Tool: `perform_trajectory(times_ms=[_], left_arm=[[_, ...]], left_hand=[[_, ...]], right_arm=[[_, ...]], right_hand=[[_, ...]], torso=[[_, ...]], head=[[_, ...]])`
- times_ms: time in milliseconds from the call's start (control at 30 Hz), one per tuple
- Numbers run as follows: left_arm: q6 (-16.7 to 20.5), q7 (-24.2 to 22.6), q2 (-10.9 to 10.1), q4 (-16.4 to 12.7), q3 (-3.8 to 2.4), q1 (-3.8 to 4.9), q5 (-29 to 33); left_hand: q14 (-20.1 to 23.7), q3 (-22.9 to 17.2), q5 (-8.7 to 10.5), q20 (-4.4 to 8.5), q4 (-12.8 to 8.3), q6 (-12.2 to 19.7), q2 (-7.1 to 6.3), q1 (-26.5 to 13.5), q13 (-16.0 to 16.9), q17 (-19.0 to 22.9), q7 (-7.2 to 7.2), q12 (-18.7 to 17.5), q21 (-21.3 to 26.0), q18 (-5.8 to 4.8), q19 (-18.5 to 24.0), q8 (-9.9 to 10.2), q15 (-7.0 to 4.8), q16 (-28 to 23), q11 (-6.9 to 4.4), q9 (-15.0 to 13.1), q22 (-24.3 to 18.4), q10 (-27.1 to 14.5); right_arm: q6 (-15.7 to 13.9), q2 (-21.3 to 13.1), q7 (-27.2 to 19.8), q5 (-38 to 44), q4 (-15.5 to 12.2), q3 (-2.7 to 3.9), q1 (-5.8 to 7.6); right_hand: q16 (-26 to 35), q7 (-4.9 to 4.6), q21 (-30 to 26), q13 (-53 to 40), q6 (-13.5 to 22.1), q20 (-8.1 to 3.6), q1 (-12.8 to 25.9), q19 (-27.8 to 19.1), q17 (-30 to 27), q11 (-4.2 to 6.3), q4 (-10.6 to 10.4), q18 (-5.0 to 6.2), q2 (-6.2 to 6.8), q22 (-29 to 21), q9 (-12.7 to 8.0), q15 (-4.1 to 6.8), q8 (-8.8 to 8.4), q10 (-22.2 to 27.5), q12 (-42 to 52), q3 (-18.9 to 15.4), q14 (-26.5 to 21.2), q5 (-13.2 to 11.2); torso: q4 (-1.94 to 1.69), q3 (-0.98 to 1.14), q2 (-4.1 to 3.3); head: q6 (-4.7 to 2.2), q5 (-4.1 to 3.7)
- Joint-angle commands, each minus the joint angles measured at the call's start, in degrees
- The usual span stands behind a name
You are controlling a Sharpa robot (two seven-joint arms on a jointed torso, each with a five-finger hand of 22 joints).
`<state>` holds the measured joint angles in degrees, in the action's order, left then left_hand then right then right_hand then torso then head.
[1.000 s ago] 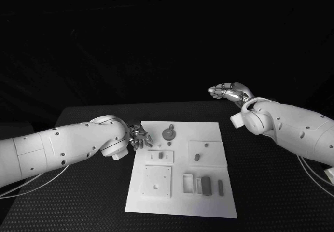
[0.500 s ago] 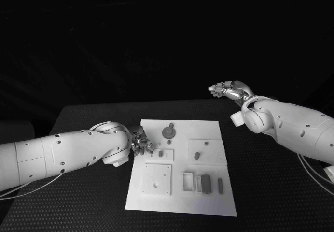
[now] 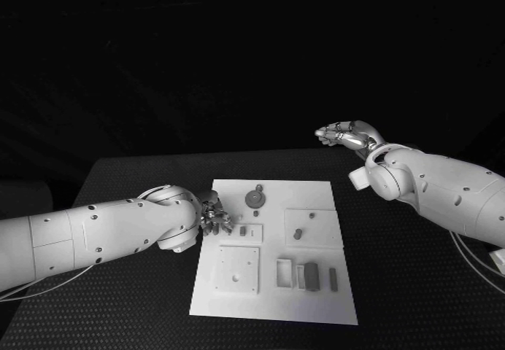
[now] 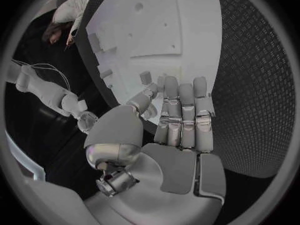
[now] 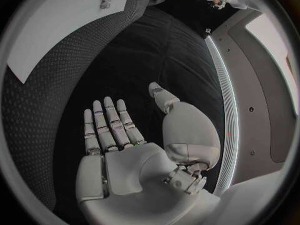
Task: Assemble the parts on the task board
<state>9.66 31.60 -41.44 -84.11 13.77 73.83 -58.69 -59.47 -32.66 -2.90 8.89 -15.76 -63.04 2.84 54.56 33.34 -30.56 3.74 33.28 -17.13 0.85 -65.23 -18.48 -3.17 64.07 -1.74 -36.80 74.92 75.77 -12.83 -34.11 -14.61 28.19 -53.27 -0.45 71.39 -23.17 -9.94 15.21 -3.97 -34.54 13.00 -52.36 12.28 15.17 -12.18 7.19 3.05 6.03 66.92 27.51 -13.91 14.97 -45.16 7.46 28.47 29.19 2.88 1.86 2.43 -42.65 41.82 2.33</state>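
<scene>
No readable text, label, brand, number or sign anywhere (not on the task board (image 3: 316,306), not on the small grey parts (image 3: 311,277), not on either arm or hand).

my counter (image 3: 137,182) is black with a fine dimpled texture. beyond its far edge i see only unlit darkness. a pale curved wall panel (image 5: 250,85) runs along one side.
</scene>
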Motion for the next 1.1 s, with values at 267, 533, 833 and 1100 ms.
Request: perform_trajectory(times_ms=[267,533,833,1100], left_arm=[[1.33,1.03,0.43,0.54,-0.02,-0.48,-1.53],[0.59,1.30,0.57,0.54,-0.02,-0.60,-1.34],[0.56,1.38,0.69,0.78,-0.02,-0.81,-1.47],[-0.42,1.43,0.82,0.54,-0.02,-1.02,-1.69]], left_hand=[[-0.49,-0.02,-0.15,0.03,-0.12,-1.33,-0.15,0.33,0.07,-0.06,-0.85,0.32,-0.30,0.77,-0.34,-1.64,-0.18,0.32,-1.36,-2.12,1.41,1.61],[-0.49,0.06,-0.15,0.03,0.00,-1.33,-0.22,0.10,0.07,-0.05,-0.84,0.29,-0.34,0.74,-0.32,-1.60,-0.18,0.29,-1.34,-2.11,1.39,1.61],[-0.53,0.19,-0.11,0.07,0.21,-1.38,-0.50,-0.25,0.11,-0.04,-0.85,0.30,-0.42,0.73,-0.31,-1.57,-0.21,0.28,-1.36,-2.12,1.39,1.66],[-0.55,0.21,-0.11,0.10,0.28,-1.45,-0.70,-0.34,0.14,-0.05,-0.88,0.31,-0.47,0.74,-0.31,-1.57,-0.23,0.28,-1.38,-2.12,1.39,1.68]], right_arm=[[0.86,-0.07,-0.67,0.09,-0.15,0.01,-0.02],[0.92,-0.13,-0.67,0.09,-0.17,0.01,-0.02],[1.07,-0.18,-0.68,0.06,-0.21,0.01,-0.02],[1.12,-0.18,-0.68,0.06,-0.17,0.01,-0.02]], right_hand=[[0.38,-2.61,-0.37,0.00,0.35,-0.03,-0.08,-0.39,0.07,0.08,-0.11,-0.58,-0.58,0.06,-0.09,-0.31,0.27,-0.46,-0.22,-0.15,-0.19,-0.02],[0.38,-2.61,-0.40,0.00,0.35,-0.03,-0.08,-0.39,0.08,0.08,-0.11,-0.58,-0.58,0.04,-0.10,-0.32,0.29,-0.47,-0.24,-0.17,-0.19,-0.02],[0.39,-2.61,-0.45,-0.01,0.36,-0.03,-0.07,-0.41,0.09,0.07,-0.12,-0.58,-0.59,-0.02,-0.12,-0.33,0.32,-0.49,-0.26,-0.18,-0.19,-0.02],[0.40,-2.62,-0.49,-0.01,0.37,-0.03,-0.08,-0.43,0.10,0.07,-0.12,-0.59,-0.60,-0.07,-0.13,-0.33,0.34,-0.50,-0.28,-0.19,-0.20,-0.02]], torso=[[0.04,0.05,0.01],[0.02,0.06,0.03],[0.03,0.05,0.03],[0.05,0.02,0.01]], head=[[0.12,0.01],[0.19,0.06],[0.23,0.05],[0.46,-0.07]])
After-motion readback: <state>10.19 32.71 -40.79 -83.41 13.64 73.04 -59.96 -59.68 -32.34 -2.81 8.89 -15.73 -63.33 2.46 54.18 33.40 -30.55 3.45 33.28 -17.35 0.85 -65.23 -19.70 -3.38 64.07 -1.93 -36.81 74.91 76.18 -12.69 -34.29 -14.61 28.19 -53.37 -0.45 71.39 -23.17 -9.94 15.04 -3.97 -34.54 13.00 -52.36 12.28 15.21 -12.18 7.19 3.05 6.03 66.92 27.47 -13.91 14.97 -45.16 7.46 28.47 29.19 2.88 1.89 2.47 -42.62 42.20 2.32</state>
